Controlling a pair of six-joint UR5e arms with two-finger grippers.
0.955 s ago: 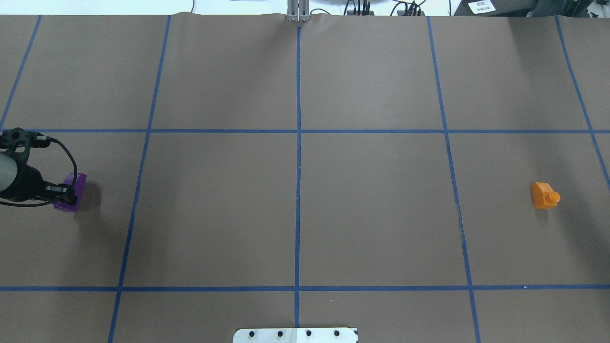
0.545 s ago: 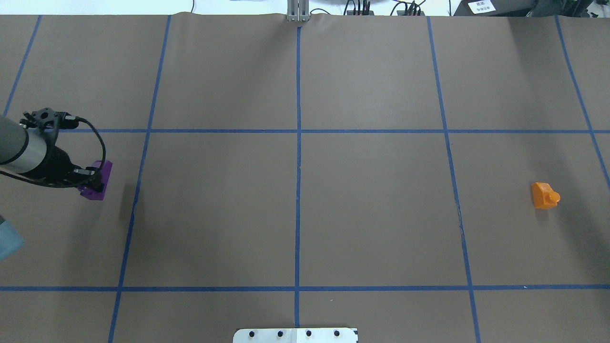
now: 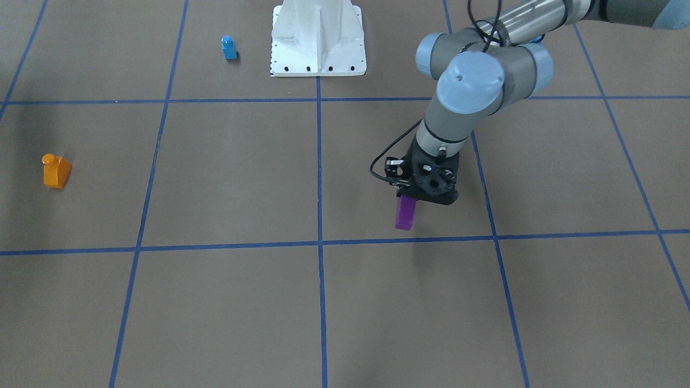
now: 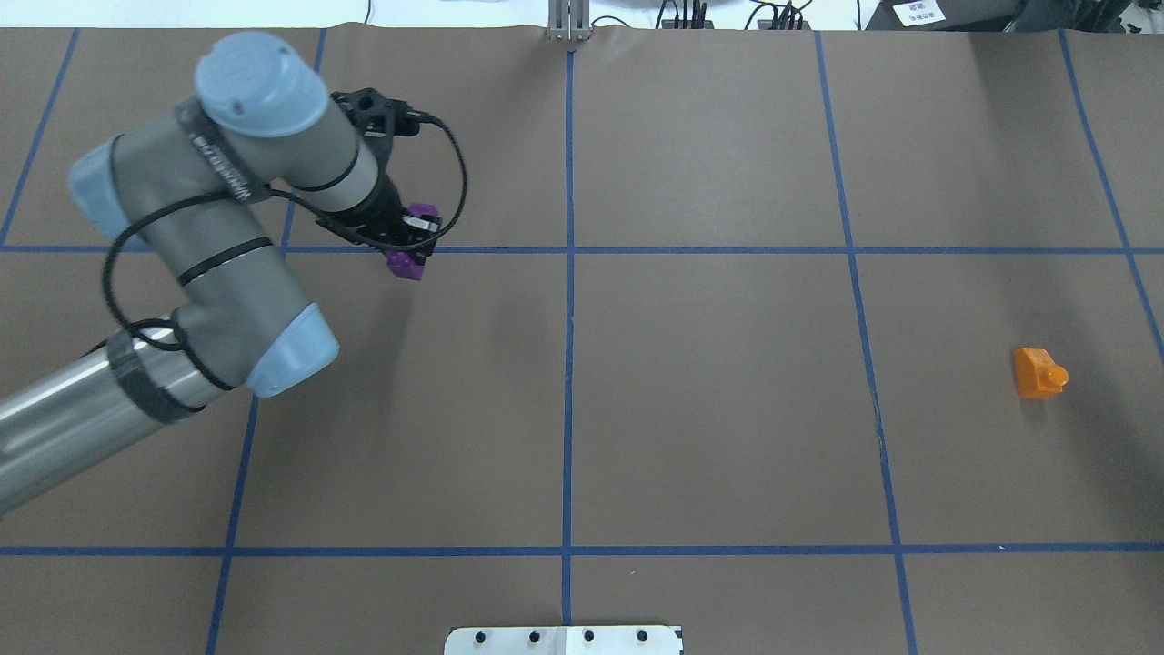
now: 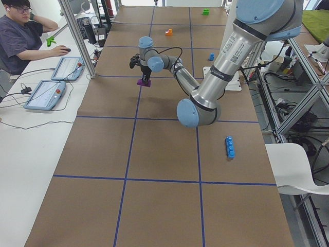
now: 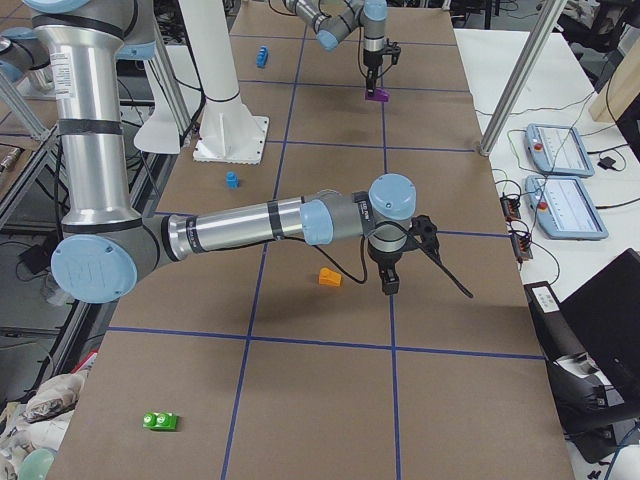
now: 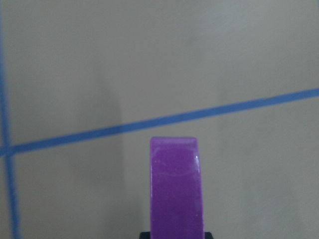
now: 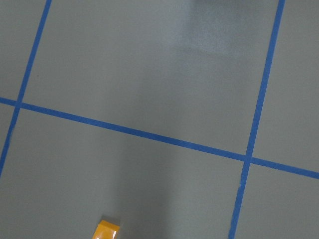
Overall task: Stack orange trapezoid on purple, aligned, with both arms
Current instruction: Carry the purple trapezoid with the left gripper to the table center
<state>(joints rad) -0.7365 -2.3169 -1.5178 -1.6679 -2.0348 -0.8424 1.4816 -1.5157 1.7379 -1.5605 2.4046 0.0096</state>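
1. The purple (image 4: 404, 266), earlier at the left edge of the table (image 4: 727, 437), is now carried toward the centre; the orange (image 4: 1037, 373) is unmoved.
2. One purple and one orange are counted.
3. The purple is clamped in the left gripper (image 4: 411, 247), off the table.
4. The orange lies just beside the right gripper (image 6: 387, 285), whose state cannot be told.

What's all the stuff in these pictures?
table: one, brown with blue lines
purple block: one, purple, held by left gripper
orange trapezoid: one, orange, table's right side
small blue block: one, blue, beside white base
long blue brick: one, blue, table's left end
green block: one, green, table's right end
person: one, dark shirt, side desk
left gripper: one, black, shut on purple block
right gripper: one, black, near orange trapezoid; open or shut unclear
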